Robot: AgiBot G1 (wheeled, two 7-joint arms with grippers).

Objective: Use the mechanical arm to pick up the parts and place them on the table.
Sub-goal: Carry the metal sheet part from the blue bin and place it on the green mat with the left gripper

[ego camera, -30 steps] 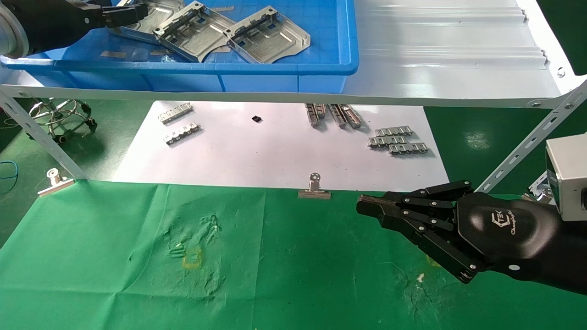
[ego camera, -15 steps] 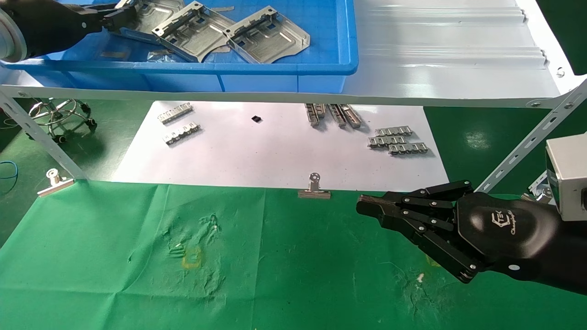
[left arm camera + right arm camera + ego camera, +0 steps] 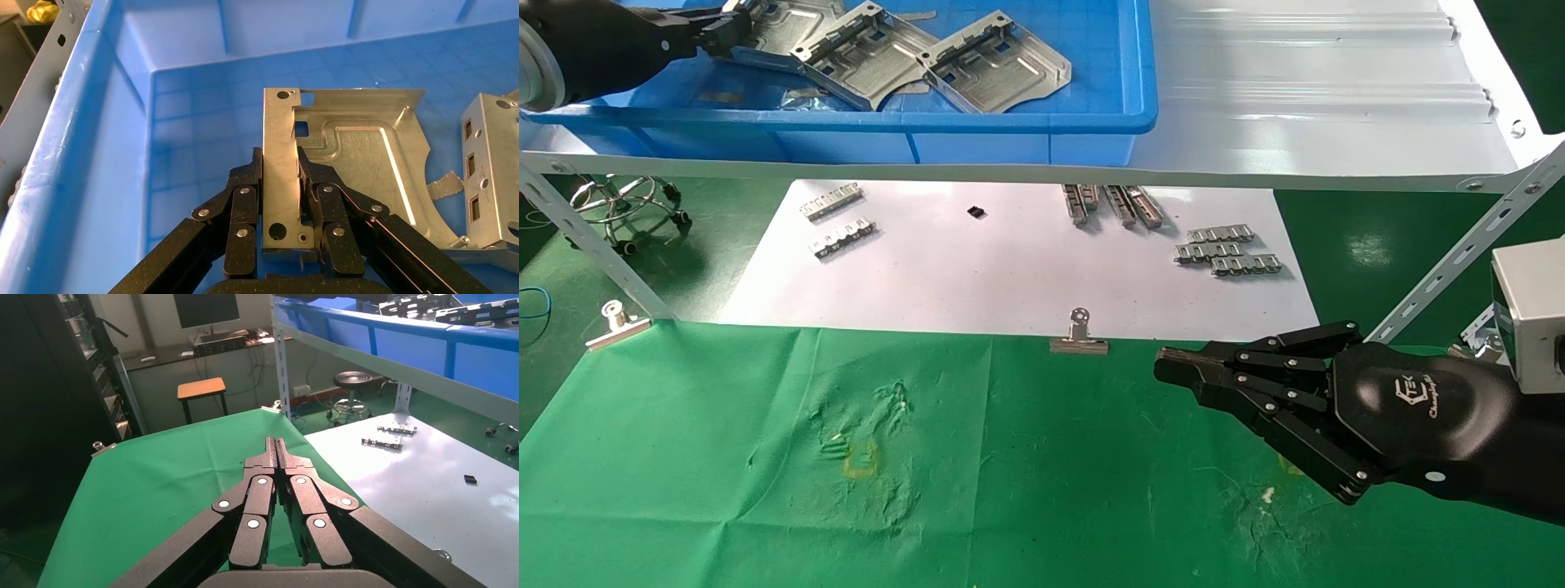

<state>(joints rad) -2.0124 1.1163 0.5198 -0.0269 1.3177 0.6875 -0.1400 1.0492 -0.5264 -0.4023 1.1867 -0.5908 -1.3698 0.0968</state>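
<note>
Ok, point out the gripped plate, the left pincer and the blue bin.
gripped plate (image 3: 361, 153), left wrist view, its flat middle.
left pincer (image 3: 280, 160), left wrist view, between its fingertips.
blue bin (image 3: 1009, 122), head view, its front rim.

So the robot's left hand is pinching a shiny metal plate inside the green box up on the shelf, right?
Almost. The box is blue, not green; the green thing is the cloth table below. The left wrist view shows the left gripper shut on the edge of one metal plate inside the blue box, up on the white shelf. The right gripper rests over the table.
</note>
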